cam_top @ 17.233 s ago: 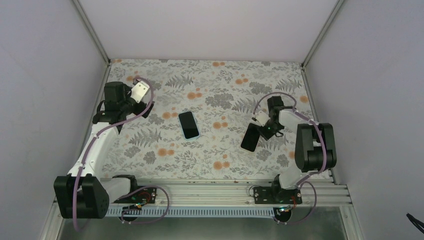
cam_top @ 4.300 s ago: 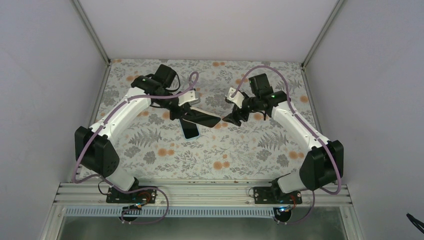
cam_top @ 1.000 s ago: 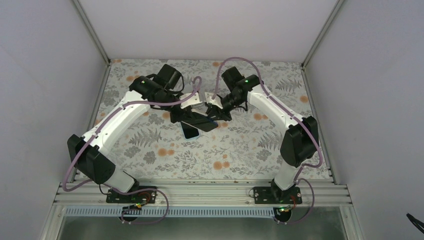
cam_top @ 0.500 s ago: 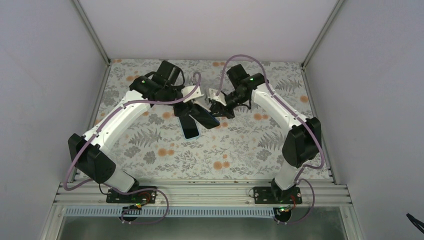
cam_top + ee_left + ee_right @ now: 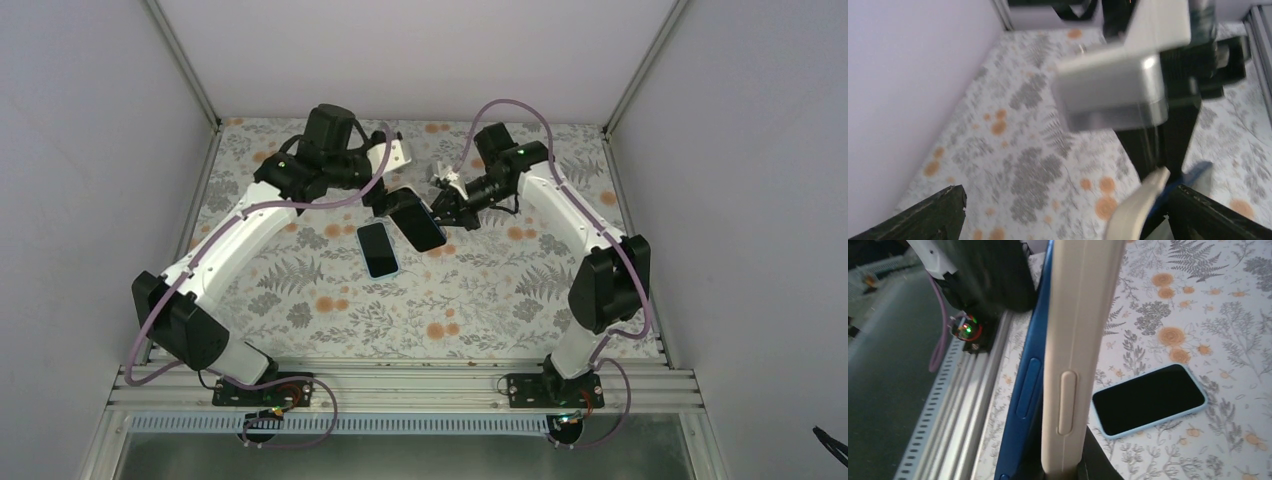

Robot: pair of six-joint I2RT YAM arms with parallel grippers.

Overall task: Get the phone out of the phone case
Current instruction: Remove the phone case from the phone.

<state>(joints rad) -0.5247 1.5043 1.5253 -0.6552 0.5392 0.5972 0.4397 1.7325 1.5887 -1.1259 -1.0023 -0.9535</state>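
Note:
A dark-screened phone in its case [image 5: 418,218] hangs in the air above the table's middle. In the right wrist view the beige phone case [image 5: 1075,365] stands on edge between my jaws, and the blue phone [image 5: 1029,385] sits against its left side, slightly parted from it. My right gripper [image 5: 450,207] is shut on the case's end. My left gripper [image 5: 386,200] is open just left of the phone. Its fingers [image 5: 933,215] are spread wide, and the case's end [image 5: 1140,200] pokes in near the right finger.
A second phone in a light-blue case [image 5: 378,249] lies screen-up on the floral table under the held phone, and it also shows in the right wrist view [image 5: 1148,399]. The right gripper's white camera block [image 5: 1118,90] fills the top of the left wrist view. The aluminium rail [image 5: 400,385] runs along the near edge.
My left gripper has let go of the phone and lifted back toward the far wall. My right gripper has moved right with the phone, which now hangs more upright.

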